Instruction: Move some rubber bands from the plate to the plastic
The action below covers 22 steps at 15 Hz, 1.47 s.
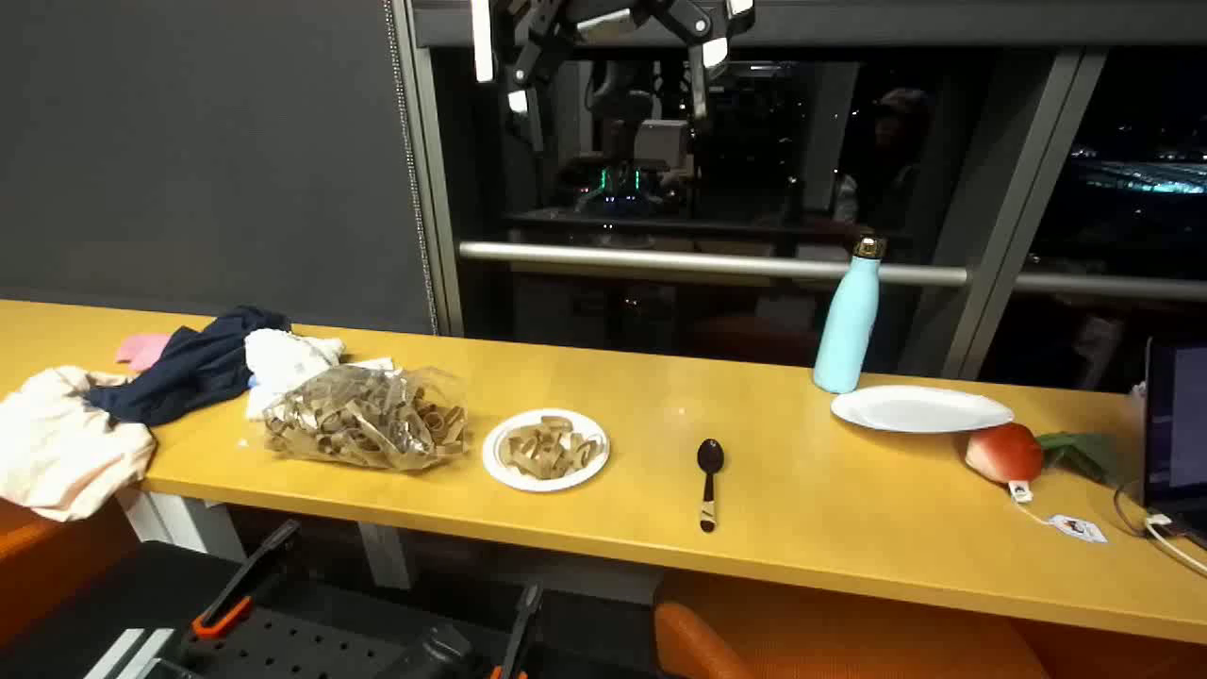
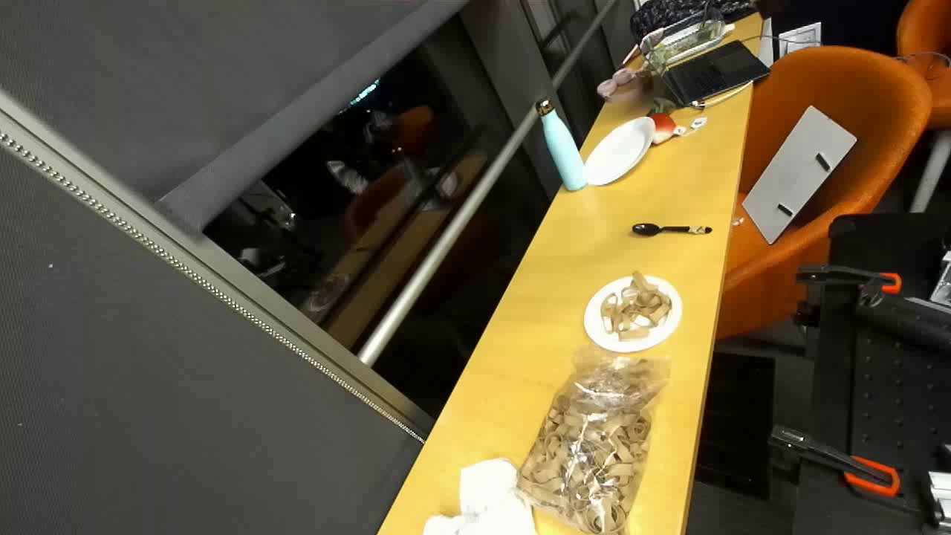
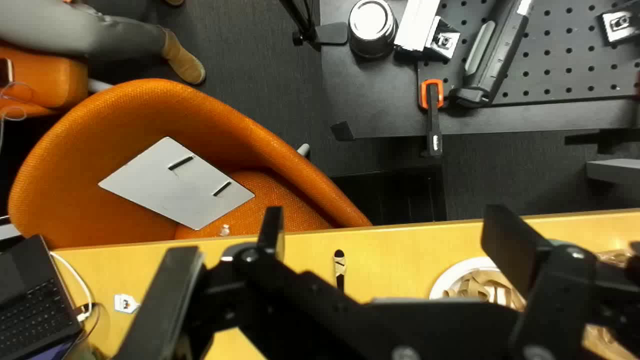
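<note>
Rubber bands (image 1: 550,449) in a loose heap on small white plate (image 1: 491,455), one loop reaching the rim; more of the same inside clear plastic bag (image 2: 622,368), wrinkled and shiny, lying on table (image 1: 660,396) just beside that plate; end effector (image 1: 615,106) at top of an exterior view, against dark window (image 1: 783,123), jaws spread wide, well above table, apart from bands; in wrist view, part of plate and heap behind one of the fingers (image 3: 510,240); black spoon (image 1: 710,457) on plate's other side from bag, bowl toward window; past spoon, light-blue bottle (image 1: 847,325) standing just beside larger white plate (image 1: 919,412); near that, red-and-white object (image 1: 1004,453) with green top; beyond, laptop (image 2: 717,70); by bag's other end, white cloth (image 1: 286,356), contact hard to judge; then navy cloth (image 1: 189,370) and pale pink cloth (image 1: 66,434), latter over table edge; at table's edge, orange chair (image 2: 884,96) with silver panel (image 2: 795,171) on it.
</note>
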Motion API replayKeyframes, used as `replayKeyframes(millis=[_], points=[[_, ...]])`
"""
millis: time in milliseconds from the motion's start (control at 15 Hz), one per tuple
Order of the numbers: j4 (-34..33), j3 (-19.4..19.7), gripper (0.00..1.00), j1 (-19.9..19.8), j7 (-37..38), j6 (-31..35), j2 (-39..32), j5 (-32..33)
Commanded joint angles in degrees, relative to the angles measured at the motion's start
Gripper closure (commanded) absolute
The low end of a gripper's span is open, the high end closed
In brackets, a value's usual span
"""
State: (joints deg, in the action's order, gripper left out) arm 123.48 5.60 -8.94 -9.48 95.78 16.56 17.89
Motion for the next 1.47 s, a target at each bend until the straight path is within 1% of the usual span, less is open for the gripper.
replayKeyframes(millis=[0, 400, 467, 533, 600, 800, 933, 1000, 1133, 1267, 1400], points=[[-0.19, 0.79, 0.00, 0.91, 0.18, -0.18, 0.00, 0.18], [-0.23, 0.79, 0.00, 0.91, 0.18, -0.17, 0.00, 0.18], [-0.26, 1.41, 0.00, 0.63, 0.28, 0.52, -1.00, -0.68], [-0.21, 1.85, 0.00, 0.67, -0.43, 2.91, -1.51, -0.89], [-0.10, 2.13, 0.00, 0.89, -1.23, 6.68, -2.63, -0.77], [-0.15, 1.89, 0.00, 1.37, -2.16, 19.64, -9.01, 0.32], [1.87, 1.76, 0.00, 1.83, -3.58, 29.07, -14.65, -1.90], [2.56, 1.66, 0.00, 1.87, -4.63, 32.35, -17.17, -2.67], [4.66, 1.32, 0.00, 1.71, -7.03, 41.12, -22.30, -4.33], [4.08, 0.92, 0.00, 1.20, -8.96, 48.96, -28.79, -3.69], [1.38, 0.49, 0.00, 0.79, -10.80, 53.60, -34.24, -3.25]])
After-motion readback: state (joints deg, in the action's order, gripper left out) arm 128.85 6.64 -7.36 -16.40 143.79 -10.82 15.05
